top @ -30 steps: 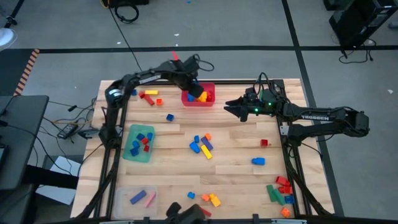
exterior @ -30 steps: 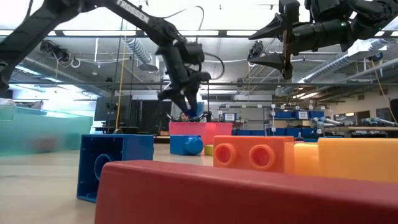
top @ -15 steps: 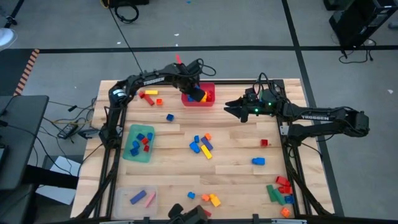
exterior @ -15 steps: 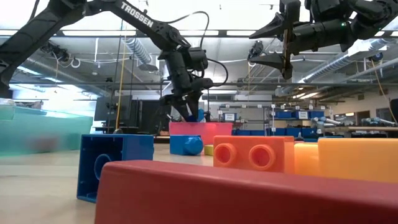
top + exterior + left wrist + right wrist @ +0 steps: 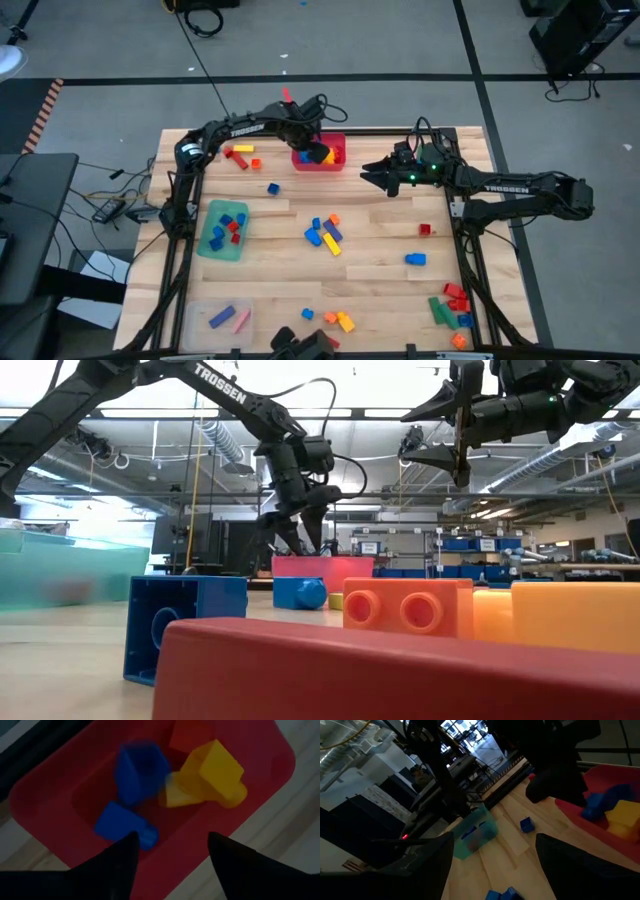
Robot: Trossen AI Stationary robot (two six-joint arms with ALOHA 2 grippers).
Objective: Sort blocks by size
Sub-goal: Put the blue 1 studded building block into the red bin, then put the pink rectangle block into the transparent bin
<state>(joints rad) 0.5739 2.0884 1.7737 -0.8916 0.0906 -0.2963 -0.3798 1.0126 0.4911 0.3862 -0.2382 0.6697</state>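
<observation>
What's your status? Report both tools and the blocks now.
Left tool open above red rectangular plastic bin, empty. Blue and yellow plastic blocks lie inside. Right tool open, waiting beside the bin. Nothing obstructing.

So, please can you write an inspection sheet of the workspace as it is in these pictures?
Surface: wooden table, with blocks scattered over it.
Job's things: blocks loose mid-table; blue and yellow ones in the red bin; others in the green bin and clear bin.
Clutter: nothing seen.
Grippers: left gripper open above the red bin, empty; right gripper open, raised beside it.
Cables: black cable on the floor.
Surroundings: workshop with shelves.
</observation>
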